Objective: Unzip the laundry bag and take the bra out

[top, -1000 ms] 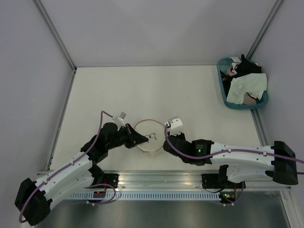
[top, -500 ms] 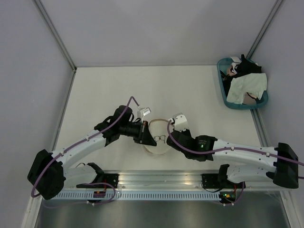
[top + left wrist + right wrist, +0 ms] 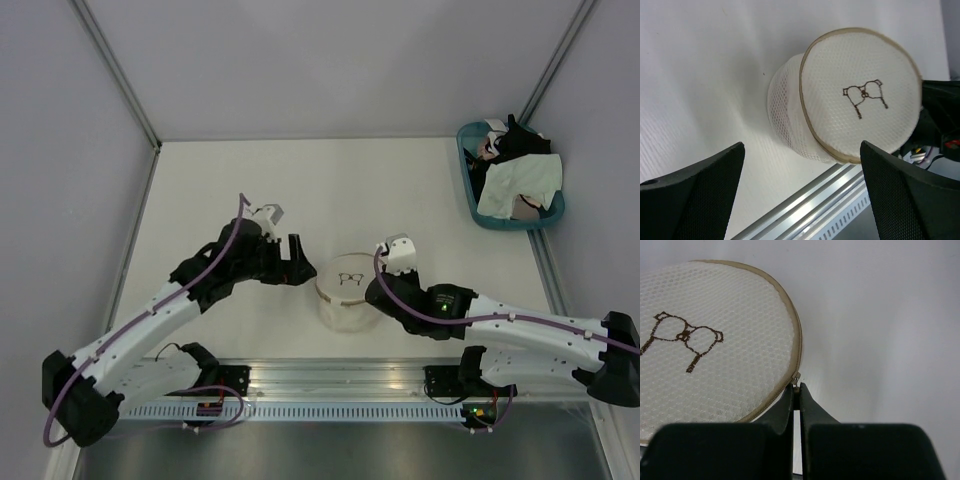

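From above, the laundry bag (image 3: 349, 295) sits zipped on the surface (image 3: 250, 180). The left tool (image 3: 801, 150) hangs released, facing its lid. The right tool (image 3: 796, 390) is clenched, seemingly on the zipper pull (image 3: 796, 378). Unzipping is the step in hand, and it calls for dragging the pull round the rim.

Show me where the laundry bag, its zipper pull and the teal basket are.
laundry bag (image 3: 350, 284), top view, middle of its mesh lid.
zipper pull (image 3: 796, 377), right wrist view, the small metal tab.
teal basket (image 3: 467, 170), top view, its left rim.
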`<state>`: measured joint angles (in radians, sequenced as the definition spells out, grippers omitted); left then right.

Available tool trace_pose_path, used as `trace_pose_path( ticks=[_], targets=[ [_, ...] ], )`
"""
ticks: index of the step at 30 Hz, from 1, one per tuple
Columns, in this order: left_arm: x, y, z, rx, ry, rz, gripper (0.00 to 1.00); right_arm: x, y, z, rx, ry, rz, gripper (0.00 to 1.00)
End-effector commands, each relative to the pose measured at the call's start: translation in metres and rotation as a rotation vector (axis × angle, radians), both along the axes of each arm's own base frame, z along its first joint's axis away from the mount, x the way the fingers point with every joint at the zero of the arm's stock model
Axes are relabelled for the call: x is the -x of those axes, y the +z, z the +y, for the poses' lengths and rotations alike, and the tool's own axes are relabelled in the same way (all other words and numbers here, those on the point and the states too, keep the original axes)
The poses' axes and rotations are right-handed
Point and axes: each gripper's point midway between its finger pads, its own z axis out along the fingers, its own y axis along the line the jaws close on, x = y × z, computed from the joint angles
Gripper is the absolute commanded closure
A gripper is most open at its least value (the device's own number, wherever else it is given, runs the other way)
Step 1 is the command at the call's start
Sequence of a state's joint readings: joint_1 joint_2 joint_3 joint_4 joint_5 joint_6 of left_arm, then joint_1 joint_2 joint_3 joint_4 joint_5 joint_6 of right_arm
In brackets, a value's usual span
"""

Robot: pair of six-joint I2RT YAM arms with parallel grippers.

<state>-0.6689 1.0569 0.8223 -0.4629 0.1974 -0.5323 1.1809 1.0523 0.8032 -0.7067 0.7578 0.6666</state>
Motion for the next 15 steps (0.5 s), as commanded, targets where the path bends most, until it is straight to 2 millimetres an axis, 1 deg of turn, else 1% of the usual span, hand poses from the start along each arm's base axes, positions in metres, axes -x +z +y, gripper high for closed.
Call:
trace_pose_path(
  ticks=[1,2,3,4,5,6,7,8,9,10,11,12,13,14,15],
  targets=[
    [-0.005,0.028,0.031,0.076,0.263,-0.052,0.01,0.003,0.008,-0.008,-0.048,-0.081,0.014,0.99],
    [0.003,0.029,0.030,0.113,0.260,-0.029,0.01,0.008,0.002,-0.004,-0.060,-0.060,0.045,1.00],
    [0.016,0.028,0.034,0.162,0.261,-0.020,0.00,0.015,-0.003,0.011,-0.110,-0.007,0.094,1.00],
    [0.024,0.027,0.032,0.219,0.286,0.032,0.00,0.024,-0.006,0.023,-0.142,0.049,0.128,1.00],
    [0.036,0.025,0.028,0.263,0.259,0.079,0.00,0.032,-0.014,0.032,-0.161,0.101,0.166,1.00],
    [0.048,0.020,0.029,0.306,0.249,0.108,0.00,0.052,-0.012,0.064,-0.256,0.247,0.240,1.00],
    [0.055,0.017,0.025,0.355,0.261,0.168,0.01,0.067,-0.014,0.080,-0.300,0.338,0.291,1.00],
    [0.071,0.004,0.020,0.381,0.218,0.242,0.01,0.077,-0.008,0.105,-0.391,0.434,0.308,0.99],
    [0.077,0.012,0.016,0.460,0.213,0.280,0.00,0.100,-0.011,0.123,-0.443,0.541,0.402,0.99],
    [0.091,0.014,0.009,0.509,0.156,0.338,0.00,0.112,-0.009,0.134,-0.471,0.597,0.419,0.99],
    [0.097,0.013,0.006,0.540,0.141,0.376,0.00,0.124,-0.004,0.145,-0.502,0.660,0.439,1.00],
    [0.102,0.007,0.004,0.574,0.151,0.439,0.01,0.132,-0.001,0.160,-0.538,0.703,0.447,1.00],
    [0.108,0.011,0.004,0.604,0.134,0.451,0.00,0.143,0.000,0.167,-0.540,0.737,0.456,1.00],
    [0.113,0.011,0.004,0.617,0.125,0.473,0.00,0.144,0.008,0.177,-0.567,0.751,0.443,0.99],
    [0.115,0.015,0.005,0.641,0.127,0.486,0.00,0.145,0.004,0.182,-0.565,0.747,0.450,1.00]
  ],
)
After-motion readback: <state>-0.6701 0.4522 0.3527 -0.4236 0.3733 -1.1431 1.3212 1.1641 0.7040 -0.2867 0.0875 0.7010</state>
